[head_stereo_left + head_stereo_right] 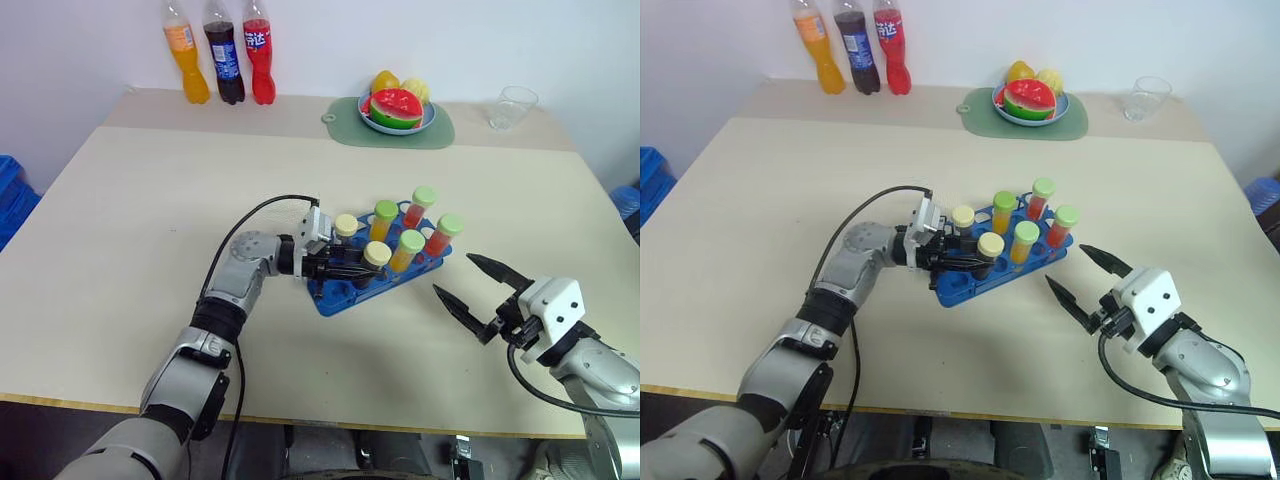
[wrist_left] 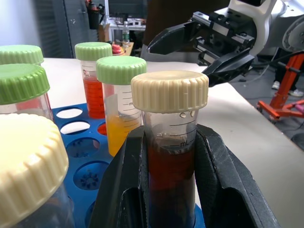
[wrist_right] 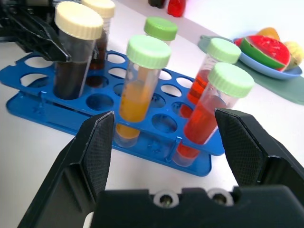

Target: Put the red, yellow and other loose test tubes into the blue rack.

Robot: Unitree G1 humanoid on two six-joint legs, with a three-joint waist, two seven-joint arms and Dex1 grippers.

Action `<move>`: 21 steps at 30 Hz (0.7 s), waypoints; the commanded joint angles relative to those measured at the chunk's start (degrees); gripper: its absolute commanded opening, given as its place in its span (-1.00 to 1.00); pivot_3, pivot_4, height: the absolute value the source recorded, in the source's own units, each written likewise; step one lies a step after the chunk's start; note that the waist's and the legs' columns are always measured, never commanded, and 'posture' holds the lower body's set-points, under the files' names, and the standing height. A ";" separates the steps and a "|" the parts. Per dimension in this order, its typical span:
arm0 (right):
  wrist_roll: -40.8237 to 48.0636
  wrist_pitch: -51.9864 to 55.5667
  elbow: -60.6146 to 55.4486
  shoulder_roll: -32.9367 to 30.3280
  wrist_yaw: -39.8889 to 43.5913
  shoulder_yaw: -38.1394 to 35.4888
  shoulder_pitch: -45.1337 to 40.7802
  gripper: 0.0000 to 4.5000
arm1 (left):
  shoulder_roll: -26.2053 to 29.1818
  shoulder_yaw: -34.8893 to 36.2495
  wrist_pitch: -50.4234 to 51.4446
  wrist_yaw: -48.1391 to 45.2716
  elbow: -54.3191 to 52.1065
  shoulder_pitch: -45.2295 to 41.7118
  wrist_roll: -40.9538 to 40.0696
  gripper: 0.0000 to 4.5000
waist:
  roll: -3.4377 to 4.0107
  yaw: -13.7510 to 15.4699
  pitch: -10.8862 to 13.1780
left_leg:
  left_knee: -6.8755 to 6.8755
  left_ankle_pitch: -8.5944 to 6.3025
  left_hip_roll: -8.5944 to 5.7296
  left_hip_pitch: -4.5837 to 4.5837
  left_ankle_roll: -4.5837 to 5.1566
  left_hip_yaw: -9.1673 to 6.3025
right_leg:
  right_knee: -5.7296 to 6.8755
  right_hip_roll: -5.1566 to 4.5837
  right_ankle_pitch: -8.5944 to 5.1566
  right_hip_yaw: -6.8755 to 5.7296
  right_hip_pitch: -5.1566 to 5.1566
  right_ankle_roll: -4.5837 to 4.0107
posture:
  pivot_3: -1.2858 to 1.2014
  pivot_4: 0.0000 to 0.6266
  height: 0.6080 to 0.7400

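The blue rack (image 1: 332, 300) stands in the middle of the table with several capped test tubes upright in it. Two hold red liquid (image 1: 449, 228), two yellow-orange (image 1: 410, 245), all under green caps. A cream-capped dark tube (image 1: 346, 226) stands at the rack's left end. My left gripper (image 1: 358, 270) reaches in level from the left and is shut on another dark brown tube with a cream cap (image 2: 170, 90), whose lower end sits in a front hole. To the right of the rack my right gripper (image 1: 455, 275) stands open, nothing between its fingers (image 3: 97, 142).
Three soda bottles (image 1: 228, 55) stand at the far left edge. A plate of toy fruit (image 1: 397, 108) on a green mat and a clear cup (image 1: 513, 106) are at the back right. A blue crate (image 1: 10, 195) sits beyond the table's left side.
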 commanded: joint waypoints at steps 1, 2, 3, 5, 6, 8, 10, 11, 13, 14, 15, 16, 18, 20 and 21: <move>1.18 -3.27 0.78 -0.49 1.63 -1.86 0.99 0.65 | -0.35 -0.45 -0.34 0.12 -0.05 1.08 0.86 -0.68 | 0.00 -0.01 0.00 | 0.00 0.00 0.00 0.00 0.00 0.00 | 0.00 -0.01 0.00 0.00 0.00 0.00 | 0.03 -0.52 1.00; 1.48 -3.79 0.95 -0.51 2.18 -1.87 1.41 0.65 | -0.28 -0.39 -0.49 0.11 -0.29 1.25 0.86 -0.68 | 0.00 -0.03 0.00 | 0.00 0.00 0.00 0.00 0.00 0.00 | 0.00 -0.01 0.00 0.00 0.00 0.00 | 0.03 -0.52 1.00; 1.90 -4.37 1.35 -0.61 3.06 -1.87 1.96 0.65 | -0.07 -0.14 -0.81 0.25 0.02 1.17 1.01 -0.68 | 0.00 -0.01 0.00 | 0.00 0.00 0.00 0.00 0.00 0.00 | 0.00 -0.01 0.00 0.00 0.00 0.00 | 0.03 -0.52 1.00; 2.30 -5.44 2.06 -0.90 4.56 -1.84 2.92 0.65 | 0.36 0.36 -1.47 0.69 1.02 0.81 1.45 -0.68 | 0.00 -0.05 0.00 | 0.00 0.00 0.00 0.01 0.00 -0.01 | 0.00 0.00 0.00 0.00 0.00 0.00 | 0.03 -0.52 1.00; 2.38 -5.94 2.44 -1.03 5.16 -1.83 3.24 0.65 | 0.55 0.55 -1.83 0.83 1.58 0.59 1.64 -0.68 | 0.01 -0.05 0.00 | 0.00 0.00 0.00 0.01 0.00 0.00 | 0.00 0.00 0.00 0.00 0.00 0.00 | 0.03 -0.52 1.00; 2.81 -6.75 3.15 -1.33 6.34 -1.74 3.64 0.65 | 0.98 0.73 -2.27 0.93 2.76 0.14 1.98 -0.68 | 0.01 -0.07 0.00 | 0.00 0.00 0.00 0.02 0.00 0.00 | 0.00 0.00 0.00 0.01 0.01 0.00 | 0.03 -0.52 1.00; 3.01 -7.49 3.81 -1.54 7.07 -1.64 3.56 0.65 | 1.19 0.82 -2.65 0.97 3.69 -0.21 2.13 -0.68 | 0.01 -0.08 -0.01 | 0.00 0.00 0.00 0.03 0.00 0.00 | 0.01 0.00 0.00 0.01 0.01 0.00 | 0.03 -0.52 1.00; 3.09 -7.74 4.03 -1.65 7.41 -1.53 3.42 0.65 | 1.24 0.82 -2.85 1.03 4.13 -0.38 2.21 -0.68 | 0.01 -0.08 -0.01 | 0.00 0.00 0.00 0.03 0.00 0.00 | 0.00 0.00 0.00 0.01 0.01 0.00 | 0.03 -0.52 1.00; 3.38 -8.03 4.05 -1.75 7.83 -1.28 3.26 0.65 | 1.45 0.86 -3.21 0.99 4.65 -0.47 2.25 -0.68 | 0.01 -0.08 -0.01 | 0.01 0.00 0.00 0.06 0.00 0.00 | 0.01 0.00 0.00 0.02 0.03 0.00 | 0.03 -0.52 1.00; 3.77 -8.29 4.13 -1.85 8.40 -1.10 3.08 0.65 | 1.56 0.93 -3.54 1.10 5.21 -0.62 2.38 -0.68 | 0.01 -0.08 -0.01 | 0.01 0.00 0.01 0.07 0.00 0.00 | 0.01 0.00 0.00 0.02 0.03 0.00 | 0.03 -0.52 1.00; 4.14 -8.31 4.04 -1.98 8.94 -0.88 2.98 0.65 | 1.70 1.03 -3.88 1.21 5.81 -0.79 2.52 -0.68 | 0.02 -0.09 -0.01 | 0.01 0.00 0.01 0.08 0.00 0.00 | 0.01 0.00 0.00 0.02 0.04 0.00 | 0.03 -0.52 1.00; 4.41 -8.43 4.00 -2.10 9.50 -0.67 2.91 0.65 | 1.82 1.12 -4.18 1.24 6.35 -0.93 2.58 -0.68 | 0.01 -0.09 -0.01 | 0.01 0.00 0.01 0.09 0.00 0.00 | 0.01 0.00 0.00 0.02 0.05 0.00 | 0.03 -0.52 1.00; 4.88 -8.77 3.93 -2.34 10.53 -0.33 2.88 0.65 | 1.90 1.19 -4.54 1.24 6.86 -1.07 2.57 -0.68 | 0.01 -0.08 -0.01 | 0.02 0.00 0.01 0.11 0.00 0.00 | 0.01 0.00 0.00 0.02 0.07 0.00 | 0.03 -0.52 1.00; 5.34 -9.23 3.67 -2.62 11.64 0.09 2.98 0.65 | 2.13 1.25 -4.83 0.98 7.11 -1.01 2.46 -0.68 | 0.02 -0.08 -0.02 | 0.03 0.00 0.01 0.13 0.00 0.00 | 0.01 0.00 0.00 0.02 0.10 -0.01 | 0.03 -0.52 1.00; 5.62 -9.32 3.66 -2.74 12.12 0.27 2.97 0.65 | 2.22 1.28 -4.94 0.91 7.23 -1.00 2.42 -0.68 | 0.02 -0.08 -0.02 | 0.03 0.00 0.01 0.14 0.00 0.00 | 0.01 0.00 0.00 0.02 0.10 -0.01 | 0.03 -0.52 1.00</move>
